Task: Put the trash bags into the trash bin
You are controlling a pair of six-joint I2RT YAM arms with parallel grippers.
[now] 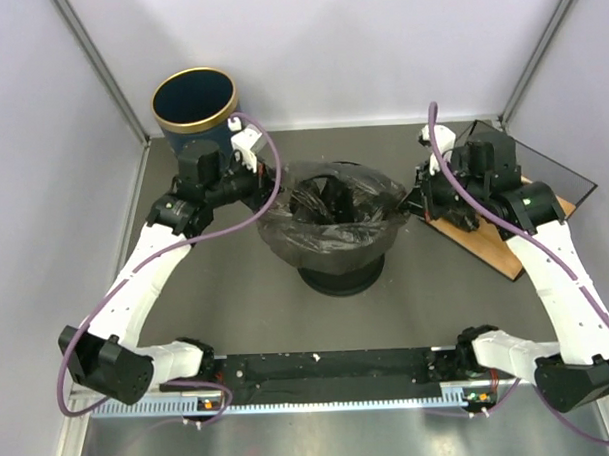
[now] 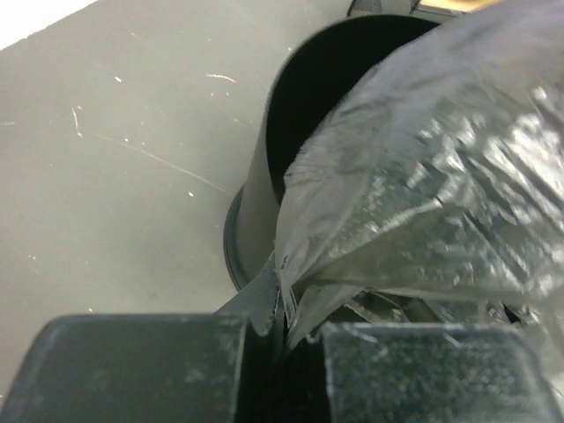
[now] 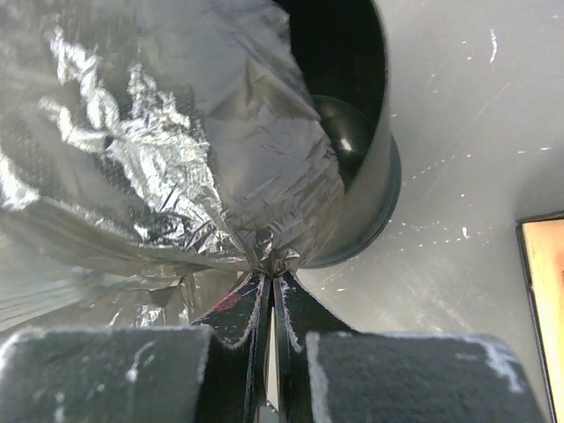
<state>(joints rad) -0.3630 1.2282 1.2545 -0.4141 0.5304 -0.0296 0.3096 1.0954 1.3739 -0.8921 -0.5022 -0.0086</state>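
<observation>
Left fingers [image 2: 423, 370]: closed, pinching a fold of the trash bag [image 2: 423, 194] at its hem. The film bunches right at the tips.

Right fingers [image 3: 304, 330]: closed as well, tips together on a twisted bit of the hem on the opposite side.

Bag: thin, glossy and crinkled, faintly see-through. It is held stretched between the two pinches, above and across the mouth of the black bin [image 1: 341, 277]. From overhead the film flares wider than the bin on every side, and its middle sags down into the opening.

Rim of the black bin: bare wall and dark interior show beside the film in both wrist views, so the hem does not sit over the rim all the way round. I cannot tell from the overhead view how much of the rim is covered.

Behind and to the left of the black bin, well apart from it, stands a navy bin [image 1: 196, 130] with a gold rim. No bag touches it. To the right of the black bin a wooden board [image 1: 491, 257] lies on the worktop [image 1: 237, 310].

Progress, as I judge it: the bag is opened, placed over the black bin and partly dropped in. Left to do: draw the hem down round the rim on both sides, settle the middle deeper, then let go.
</observation>
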